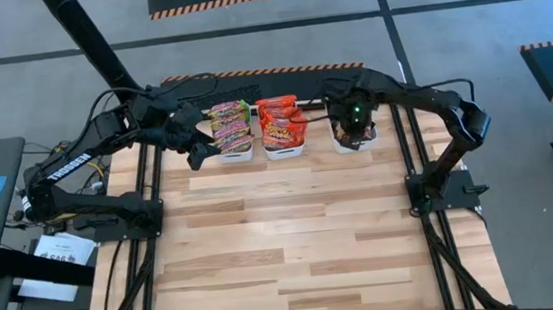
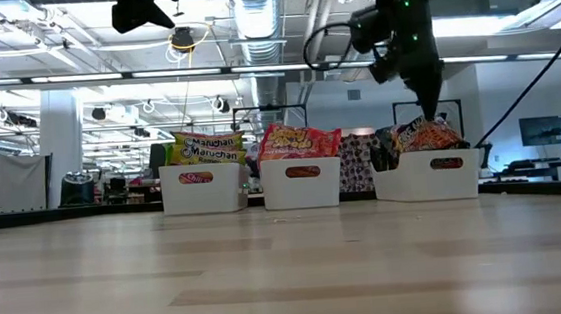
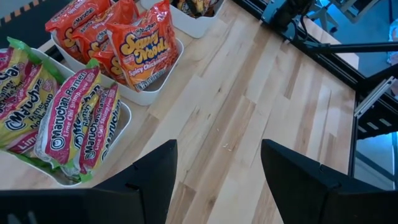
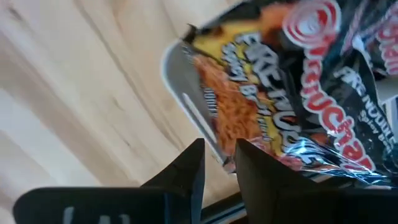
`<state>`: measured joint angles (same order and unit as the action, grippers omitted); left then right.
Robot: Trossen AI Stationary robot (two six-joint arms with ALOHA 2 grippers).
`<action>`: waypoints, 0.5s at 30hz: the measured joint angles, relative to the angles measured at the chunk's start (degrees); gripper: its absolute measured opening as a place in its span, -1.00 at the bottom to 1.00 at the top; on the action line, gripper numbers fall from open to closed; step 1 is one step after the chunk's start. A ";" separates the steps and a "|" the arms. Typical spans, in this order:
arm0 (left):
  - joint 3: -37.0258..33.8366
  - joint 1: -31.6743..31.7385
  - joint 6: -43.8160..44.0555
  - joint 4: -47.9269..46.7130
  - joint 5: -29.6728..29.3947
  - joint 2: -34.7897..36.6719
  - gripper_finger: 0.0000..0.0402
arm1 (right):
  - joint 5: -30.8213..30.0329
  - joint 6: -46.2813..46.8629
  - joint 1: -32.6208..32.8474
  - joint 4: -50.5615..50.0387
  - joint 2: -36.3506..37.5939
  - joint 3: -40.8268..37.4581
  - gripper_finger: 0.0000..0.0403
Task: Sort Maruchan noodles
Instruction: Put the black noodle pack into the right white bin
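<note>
Wooden desk, light planks, bare across its near part. Three white bins stand in a row along the far edge. Left bin holds the green-yellow packets, upright, side by side. Middle bin holds the red-orange packets, also upright. Right bin holds the black-purple packets, crumpled and leaning against each other.

Left arm reaches in from the left edge of the desk; left gripper hovers just beside the left bin, fingers wide apart, nothing between them.

Right arm bends over the right bin; right gripper points down just above the black-purple packets. Its fingers stand a narrow gap apart at the near rim of the bin. Nothing visibly pinched between them; whether they touch a packet cannot be told.
</note>
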<state>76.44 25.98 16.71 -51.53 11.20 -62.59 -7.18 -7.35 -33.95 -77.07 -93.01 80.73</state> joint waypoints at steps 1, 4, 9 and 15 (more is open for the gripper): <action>0.00 0.00 0.00 -0.02 0.00 0.00 0.08 | -0.04 0.02 -0.52 0.65 0.00 -0.68 -0.45; 0.00 0.00 0.10 0.00 0.00 0.00 0.08 | 1.26 0.02 -2.30 1.47 0.00 -2.63 -0.45; 0.00 0.00 -0.48 0.00 0.00 -0.02 0.08 | 2.97 -0.26 -4.74 3.72 0.00 -5.67 -0.45; 0.00 -0.02 -0.58 -0.02 -0.02 -0.02 0.08 | 2.97 -0.16 -6.32 6.69 -0.89 -7.64 -0.45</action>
<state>76.44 25.96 16.13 -51.55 11.18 -62.61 -4.21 -7.51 -40.27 -70.39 -93.90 73.08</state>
